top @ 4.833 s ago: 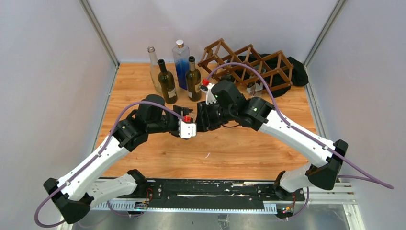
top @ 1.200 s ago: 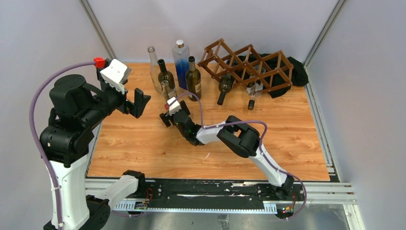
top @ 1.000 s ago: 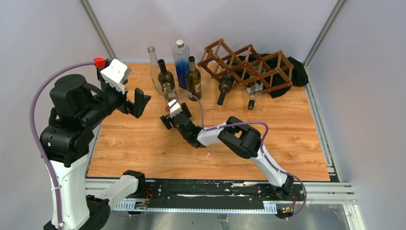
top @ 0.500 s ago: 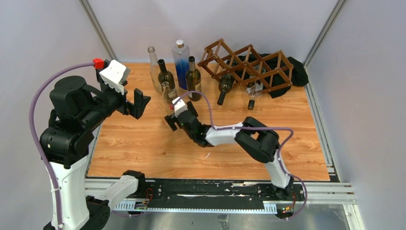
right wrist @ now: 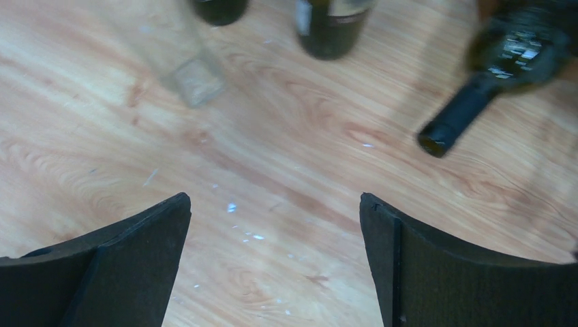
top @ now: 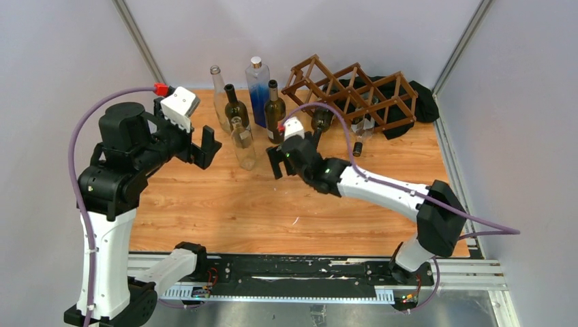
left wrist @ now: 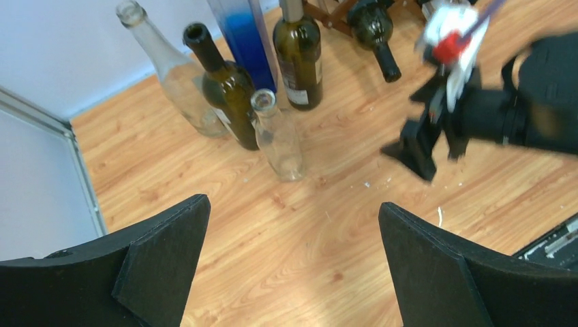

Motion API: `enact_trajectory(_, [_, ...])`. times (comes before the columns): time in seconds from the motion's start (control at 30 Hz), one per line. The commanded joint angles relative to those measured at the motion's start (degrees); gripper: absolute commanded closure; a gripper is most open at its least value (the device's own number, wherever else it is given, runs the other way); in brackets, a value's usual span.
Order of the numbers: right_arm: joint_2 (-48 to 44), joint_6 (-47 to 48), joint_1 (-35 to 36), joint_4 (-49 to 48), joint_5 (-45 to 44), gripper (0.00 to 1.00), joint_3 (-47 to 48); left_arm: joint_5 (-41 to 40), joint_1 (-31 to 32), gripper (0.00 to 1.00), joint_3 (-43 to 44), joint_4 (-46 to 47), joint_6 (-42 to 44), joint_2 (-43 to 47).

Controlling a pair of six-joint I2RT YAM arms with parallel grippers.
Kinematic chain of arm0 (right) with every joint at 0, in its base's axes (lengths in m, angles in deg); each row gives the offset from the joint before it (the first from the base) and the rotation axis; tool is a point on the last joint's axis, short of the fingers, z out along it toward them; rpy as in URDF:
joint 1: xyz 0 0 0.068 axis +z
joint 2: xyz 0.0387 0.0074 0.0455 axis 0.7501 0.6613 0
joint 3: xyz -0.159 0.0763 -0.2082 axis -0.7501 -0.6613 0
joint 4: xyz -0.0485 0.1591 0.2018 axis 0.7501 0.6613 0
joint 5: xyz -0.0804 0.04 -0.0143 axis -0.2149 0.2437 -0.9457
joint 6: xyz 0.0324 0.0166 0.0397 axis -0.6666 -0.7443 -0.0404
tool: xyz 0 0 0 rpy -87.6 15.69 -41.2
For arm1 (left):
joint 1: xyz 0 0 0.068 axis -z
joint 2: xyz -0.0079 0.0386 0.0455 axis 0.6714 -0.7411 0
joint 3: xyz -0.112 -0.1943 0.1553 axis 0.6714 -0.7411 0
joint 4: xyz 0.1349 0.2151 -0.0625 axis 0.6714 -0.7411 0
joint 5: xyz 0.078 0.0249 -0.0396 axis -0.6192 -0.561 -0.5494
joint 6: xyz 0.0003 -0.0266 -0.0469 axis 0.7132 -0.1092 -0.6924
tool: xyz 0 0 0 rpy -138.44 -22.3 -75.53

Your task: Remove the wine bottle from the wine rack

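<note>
Right gripper (right wrist: 272,204): jaws spread wide, nothing between, hovering low over wooden table (right wrist: 286,163).
Dark wine bottle (right wrist: 492,65): lies ahead and to right of it, neck pointing at you, apart from fingers.
Left gripper (left wrist: 293,208): raised at left, equally wide, empty.
Top view: wine bottle body sits in lower cell of wine rack (top: 371,85); paler bottle (top: 358,136) racked beside it.
Five upright bottles (top: 257,88) stand left of rack.
Judgement: you have at least two racked bottles left; no grasp begun.

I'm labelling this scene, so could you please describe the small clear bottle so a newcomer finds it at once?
Left of the wooden wine rack stands a cluster of upright bottles. The small clear bottle is the frontmost one, shortest of all and colourless.
</note>
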Motion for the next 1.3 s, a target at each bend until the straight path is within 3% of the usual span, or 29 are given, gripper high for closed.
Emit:
enact_trajectory(0.0, [-1.27, -6.28, -9.85, 17.07, 3.68, 0.03, 5.18, 1.41, -0.43, 0.0, -3.62, -0.03, 0.21, 1.4])
enact_trajectory(0.13, [1.57, -9.15, -19.1, 19.52, 8.73, 0.03, 8.85, 1.79, -0.43, 0.0, -8.01, 0.05, 1.88, 2.76])
enact_trajectory(0.33, [12.65, -10.82, -27.32, 21.98, 13.43, 0.14, 19.1, 2.93, -0.43, 0.0, -15.31, 4.08, 4.31, 6.5])
enact_trajectory(0.57, [24.08, -10.33, -29.44, 24.17, 15.01, 0.18, 30.43, 1.4, -0.43, 0.0, -24.19, 9.26, 6.19, 8.18])
enact_trajectory(0.87, [29.84, -12.78, -29.85, 23.84, 13.01, 0.27, 33.57, 2.69, -0.43, 0.0, -27.07, 12.91, 5.33, 8.12])
enact_trajectory(1.1, [29.84, -17.16, -29.67, 21.69, 10.89, 0.42, 29.23, 2.97, -0.43, 0.0, -26.8, 13.09, 5.94, 8.38])
enact_trajectory(1.27, [26.5, -17.95, -29.43, 19.67, 11.12, 0.68, 26.09, 3.19, -0.43, 0.0, -27.27, 13.09, 6.83, 9.11])
